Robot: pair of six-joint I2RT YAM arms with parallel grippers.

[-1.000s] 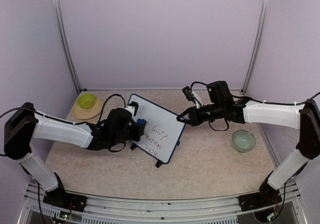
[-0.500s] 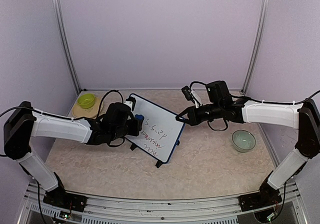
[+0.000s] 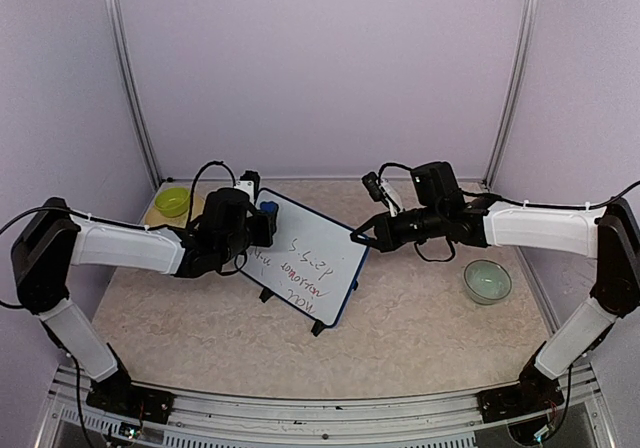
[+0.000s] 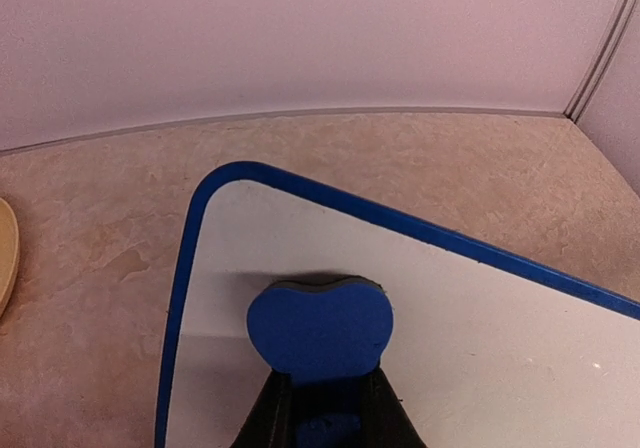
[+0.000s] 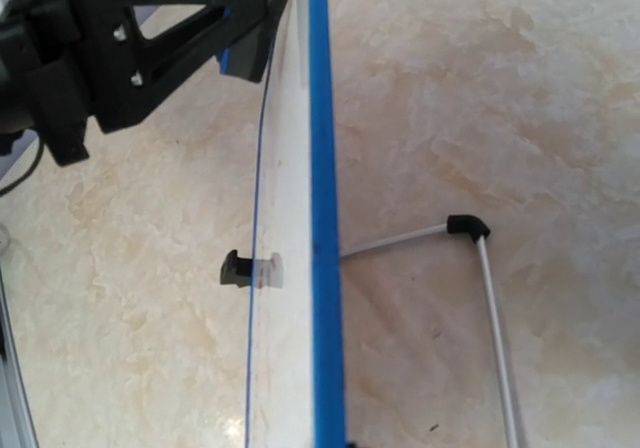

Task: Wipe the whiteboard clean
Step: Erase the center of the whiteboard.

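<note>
Whiteboard position: the whiteboard (image 3: pixel 315 258) stands tilted on its fold-out legs, left of centre on the bench (image 3: pixel 430 318) and nearer the far edge than the near one.

Left gripper: the left gripper (image 4: pixel 322 398) is clamped on the blue eraser block (image 4: pixel 320 328), whose pad lies flat on the white surface.

Right gripper: the right gripper (image 3: pixel 358 236) is closed on the board's right-hand corner. From the overhead view it looks like a steadying hold.

Change over the last second: the left arm carried the eraser from the middle of the board's left edge up to its far-left corner. The right arm and the board did not visibly shift.

Surface under the eraser: in the left wrist view the white around the pad shows no ink.

Writing: red marker lines (image 3: pixel 305 273) still run across the middle and near-right part of the board.

Meaning for the task: the stroke went along the margin and not through the text, so most of the erasing looks undone. The next passes need to cross the board's centre toward its near corner.

Risk: pressing low on a tilted board may rock it on its legs, so the right-hand hold matters.
</note>
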